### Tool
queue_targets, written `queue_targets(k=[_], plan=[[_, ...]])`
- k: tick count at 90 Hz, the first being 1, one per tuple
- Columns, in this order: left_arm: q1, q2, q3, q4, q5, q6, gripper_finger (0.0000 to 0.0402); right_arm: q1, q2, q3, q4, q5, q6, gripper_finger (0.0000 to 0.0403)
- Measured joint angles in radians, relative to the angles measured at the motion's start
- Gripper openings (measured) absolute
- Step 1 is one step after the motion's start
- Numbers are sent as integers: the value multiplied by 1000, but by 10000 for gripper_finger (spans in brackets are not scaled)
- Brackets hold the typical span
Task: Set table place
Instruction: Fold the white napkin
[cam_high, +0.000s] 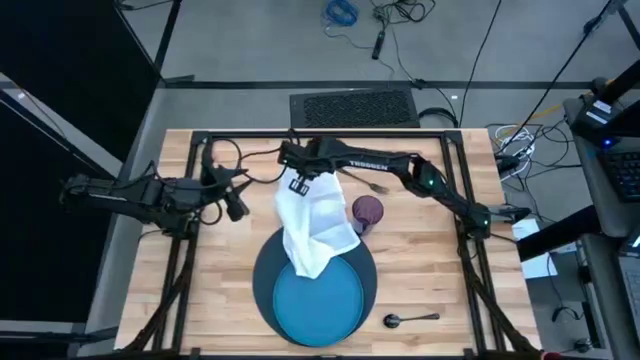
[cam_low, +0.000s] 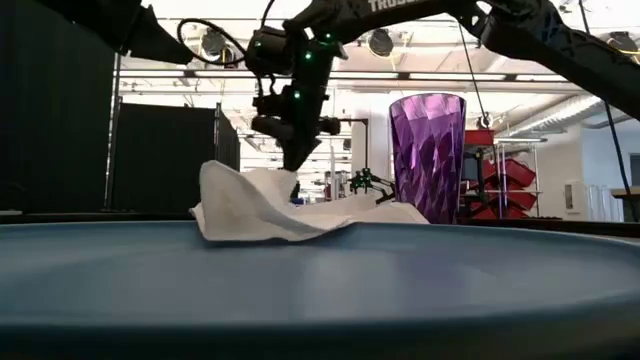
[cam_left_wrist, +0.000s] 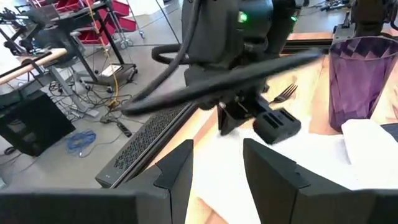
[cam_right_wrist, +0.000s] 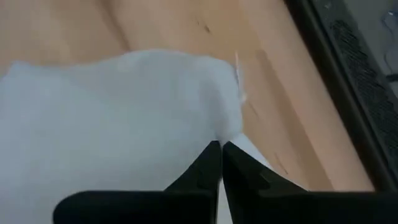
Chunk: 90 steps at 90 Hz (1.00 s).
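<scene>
Napkin: the white cloth napkin (cam_high: 315, 225) lies crumpled, one end on the bright blue plate (cam_high: 320, 300), the other end lifted over the bare planks towards the far side of the desk (cam_high: 430, 265).
Right pincer: the right pincer (cam_right_wrist: 221, 147) is pinched tight on the napkin's far corner, fingers almost touching, cloth between them.
Plate and charger: the blue plate sits inside the dark slate-blue charger (cam_high: 262, 275) at the near middle of the desk.
Cup: the purple cup (cam_high: 367, 213) stands upright just beside the charger's far right rim, close to the napkin.
Cutlery: a spoon (cam_high: 410, 319) lies right of the charger; a fork (cam_high: 368, 184) lies beyond the cup, partly under the right arm.
Left pincer: the left pincer (cam_high: 237, 205) hovers over the desk's left side, fingers apart and holding nothing.
Hidden: the napkin covers the plate's far edge; from table height, the plate's rim fills the foreground and hides the desk surface.
Desk: light wooden planks with a black metal frame.
Room: grey floor with loose cables, a black perforated panel (cam_high: 354, 106) behind the desk, red bins (cam_low: 497, 180) in the background.
</scene>
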Motion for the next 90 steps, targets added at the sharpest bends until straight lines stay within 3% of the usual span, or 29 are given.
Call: queue_targets(k=[24, 44, 90], plan=[[0, 0, 0, 0, 0, -2, 125, -17, 0, 0, -183, -53, 5, 0], [0, 0, 0, 0, 0, -4, 125, -26, 0, 0, -196, -61, 2, 11], [0, 0, 0, 0, 0, -6, 125, -24, -15, 2, -240, -105, -74, 182]])
